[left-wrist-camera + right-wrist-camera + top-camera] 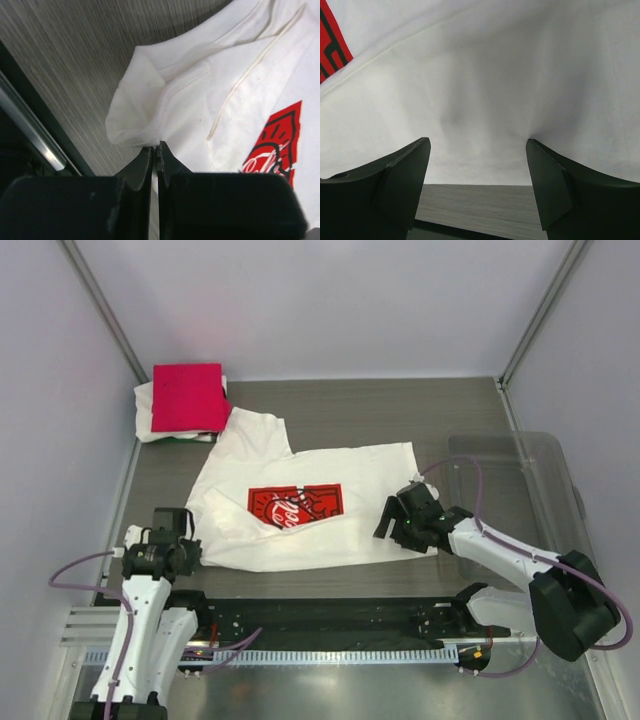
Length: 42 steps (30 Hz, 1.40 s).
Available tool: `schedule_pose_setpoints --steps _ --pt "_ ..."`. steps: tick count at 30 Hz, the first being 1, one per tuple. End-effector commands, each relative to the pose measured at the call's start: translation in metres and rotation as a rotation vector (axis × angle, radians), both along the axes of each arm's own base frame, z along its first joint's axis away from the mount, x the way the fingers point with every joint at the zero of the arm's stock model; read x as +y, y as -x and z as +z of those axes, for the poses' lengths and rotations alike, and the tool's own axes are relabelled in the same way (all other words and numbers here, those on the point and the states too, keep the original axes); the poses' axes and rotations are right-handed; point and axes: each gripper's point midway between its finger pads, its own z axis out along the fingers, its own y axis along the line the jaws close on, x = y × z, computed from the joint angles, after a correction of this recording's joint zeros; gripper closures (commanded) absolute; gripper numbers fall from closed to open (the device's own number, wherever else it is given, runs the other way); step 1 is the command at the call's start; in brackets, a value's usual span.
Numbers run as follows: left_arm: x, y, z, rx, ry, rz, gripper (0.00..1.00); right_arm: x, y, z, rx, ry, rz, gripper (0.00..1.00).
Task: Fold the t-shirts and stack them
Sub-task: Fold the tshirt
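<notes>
A white t-shirt with a red Coca-Cola print (300, 502) lies partly folded on the table's middle. My left gripper (192, 550) is at its near left corner. In the left wrist view this gripper (156, 146) is shut on a bunched fold of the white shirt (150, 110). My right gripper (393, 520) stands open at the shirt's near right edge. The right wrist view shows its fingertips (424, 145) over the white cloth (485, 85), gripping nothing. At the back left a folded crimson-pink t-shirt (186, 397) rests on another folded white t-shirt (152, 423).
A clear plastic tub (525, 475) stands on the right, just beyond the right arm. A black rail (320, 612) runs along the table's near edge. Grey walls close in the left, back and right sides.
</notes>
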Motion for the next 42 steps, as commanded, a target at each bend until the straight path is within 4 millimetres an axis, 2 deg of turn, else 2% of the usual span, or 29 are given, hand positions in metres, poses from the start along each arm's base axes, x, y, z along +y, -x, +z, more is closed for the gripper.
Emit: schedule_pose_setpoints --steps 1,3,4,6,7,8,9,12,13,15,19,20,21,22,23,25,26,27,29,30,31,33,34,36,37,38,39,41,42 --pt "-0.001 0.021 0.019 0.010 0.016 0.024 0.96 -0.019 0.058 -0.027 0.192 0.044 -0.031 0.16" --pt "-0.005 0.021 0.024 -0.016 0.022 -0.017 0.85 -0.016 0.060 -0.020 0.173 0.023 -0.032 0.16" --pt "-0.007 0.018 0.029 -0.054 0.027 -0.037 0.62 -0.014 0.063 -0.019 0.170 0.018 -0.026 0.16" --pt "-0.010 0.015 0.034 -0.091 0.024 -0.087 0.45 -0.011 0.067 -0.013 0.168 0.002 -0.034 0.15" --pt "-0.010 0.009 0.044 -0.136 0.016 -0.102 0.35 -0.010 0.069 -0.011 0.169 -0.002 -0.033 0.15" --pt "-0.010 0.005 0.050 -0.157 0.006 -0.121 0.30 -0.008 0.074 -0.009 0.178 -0.002 -0.031 0.15" --pt "-0.009 0.003 0.054 -0.166 -0.013 -0.148 0.28 -0.008 0.074 -0.003 0.159 -0.009 -0.029 0.14" --pt "-0.008 -0.021 0.081 -0.231 -0.063 -0.221 0.28 -0.013 0.075 0.006 0.138 0.006 -0.036 0.14" --pt "-0.012 -0.038 0.094 -0.289 -0.092 -0.303 0.30 -0.013 0.072 0.015 0.117 0.001 -0.034 0.13" --pt "-0.017 -0.065 0.107 -0.297 -0.109 -0.386 0.31 -0.014 0.065 0.026 0.082 0.016 -0.024 0.13" --pt "-0.019 -0.129 0.133 -0.287 -0.199 -0.523 0.32 -0.005 0.044 0.055 0.023 0.033 0.018 0.13" --pt "-0.019 -0.148 0.123 -0.225 -0.207 -0.543 0.32 -0.003 0.041 0.058 0.015 0.038 0.028 0.14" --pt "-0.026 -0.175 0.149 -0.280 -0.234 -0.573 0.32 0.001 0.034 0.065 -0.002 0.041 0.043 0.14" --pt "-0.027 -0.190 0.152 -0.269 -0.269 -0.615 0.32 0.001 0.031 0.068 -0.017 0.048 0.046 0.14" --pt "-0.036 -0.224 0.158 -0.259 -0.289 -0.651 0.32 0.000 0.025 0.072 -0.040 0.054 0.040 0.14" --pt "-0.043 -0.255 0.157 -0.234 -0.309 -0.696 0.33 0.003 0.017 0.081 -0.091 0.042 0.047 0.14" --pt "-0.049 -0.279 0.129 -0.162 -0.295 -0.738 0.34 0.005 0.015 0.084 -0.109 0.029 0.051 0.14" --pt "-0.054 -0.301 0.148 -0.212 -0.306 -0.751 0.35 0.007 0.014 0.086 -0.121 0.020 0.057 0.14" --pt "-0.061 -0.331 0.138 -0.193 -0.320 -0.783 0.37 0.011 0.011 0.086 -0.132 0.008 0.077 0.14" --pt "-0.063 -0.347 0.100 -0.113 -0.302 -0.801 0.38 0.015 0.011 0.086 -0.135 -0.005 0.089 0.14" --pt "-0.064 -0.370 0.119 -0.165 -0.322 -0.795 0.39 0.015 0.011 0.084 -0.132 -0.004 0.091 0.14" --pt "-0.068 -0.389 0.102 -0.122 -0.315 -0.822 0.40 0.020 0.008 0.087 -0.156 -0.030 0.095 0.14" --pt "-0.071 -0.411 0.092 -0.124 -0.317 -0.830 0.40 0.021 0.011 0.085 -0.155 -0.044 0.104 0.14" --pt "-0.072 -0.427 0.077 -0.103 -0.325 -0.844 0.41 0.025 0.009 0.088 -0.179 -0.070 0.114 0.14" --pt "-0.071 -0.437 0.044 -0.054 -0.321 -0.853 0.40 0.026 0.011 0.087 -0.171 -0.077 0.123 0.14" --pt "-0.073 -0.452 0.059 -0.110 -0.346 -0.850 0.39 0.027 0.011 0.087 -0.174 -0.077 0.131 0.14" --pt "-0.071 -0.459 0.055 -0.117 -0.362 -0.855 0.38 0.027 0.011 0.085 -0.168 -0.073 0.130 0.14" --pt "-0.071 -0.467 0.032 -0.106 -0.376 -0.862 0.35 0.028 0.012 0.082 -0.156 -0.071 0.134 0.14" --pt "-0.070 -0.475 0.029 -0.126 -0.396 -0.850 0.34 0.028 0.013 0.080 -0.153 -0.073 0.134 0.14"
